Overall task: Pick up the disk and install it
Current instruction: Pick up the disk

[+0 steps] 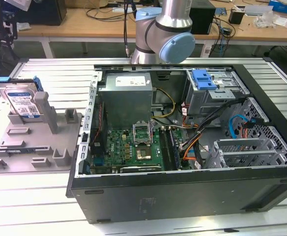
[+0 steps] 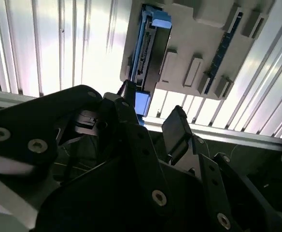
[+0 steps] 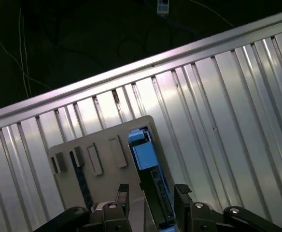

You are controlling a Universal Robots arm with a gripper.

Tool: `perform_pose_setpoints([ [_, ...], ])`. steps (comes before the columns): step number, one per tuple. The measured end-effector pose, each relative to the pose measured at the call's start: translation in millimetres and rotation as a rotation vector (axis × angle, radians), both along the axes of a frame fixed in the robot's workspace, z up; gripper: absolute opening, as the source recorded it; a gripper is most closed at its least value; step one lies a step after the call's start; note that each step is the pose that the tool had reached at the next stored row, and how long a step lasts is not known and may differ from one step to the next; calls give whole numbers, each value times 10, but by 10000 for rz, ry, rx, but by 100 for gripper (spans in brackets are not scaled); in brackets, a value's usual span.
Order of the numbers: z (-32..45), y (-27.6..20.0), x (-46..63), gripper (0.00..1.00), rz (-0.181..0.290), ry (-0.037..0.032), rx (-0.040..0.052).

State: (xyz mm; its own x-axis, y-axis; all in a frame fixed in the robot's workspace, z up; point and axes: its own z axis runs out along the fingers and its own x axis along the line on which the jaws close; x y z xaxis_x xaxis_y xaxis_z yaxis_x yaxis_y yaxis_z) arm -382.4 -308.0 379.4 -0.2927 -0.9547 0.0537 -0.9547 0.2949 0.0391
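Exterior high-angle; wrists downward (sharing disk [image 3: 146, 157])

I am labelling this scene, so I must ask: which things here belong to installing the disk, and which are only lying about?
Belong to the job:
disk, standing in the grey holder
gripper, fingers open
open computer case

Only lying about:
power supply
motherboard
bare blue bracket
clutter on the far bench

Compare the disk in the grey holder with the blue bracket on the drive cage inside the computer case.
The disk stands on edge in the grey holder, outside the computer case; the blue bracket lies flat on the drive cage inside it. The disk carries a silver labelled drive; the blue bracket looks bare. Both have blue plastic parts.
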Motion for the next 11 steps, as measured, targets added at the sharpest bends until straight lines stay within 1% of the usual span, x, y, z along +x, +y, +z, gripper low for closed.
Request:
perform_pose_setpoints([
  [2, -1, 0, -1, 49, 356, -3, -20],
  [4, -2, 0, -3, 49, 891, -1, -63],
  [7, -3, 0, -5, 49, 1482, 0, -109],
  [11, -4, 0, -11, 49, 2138, 2, -182],
])
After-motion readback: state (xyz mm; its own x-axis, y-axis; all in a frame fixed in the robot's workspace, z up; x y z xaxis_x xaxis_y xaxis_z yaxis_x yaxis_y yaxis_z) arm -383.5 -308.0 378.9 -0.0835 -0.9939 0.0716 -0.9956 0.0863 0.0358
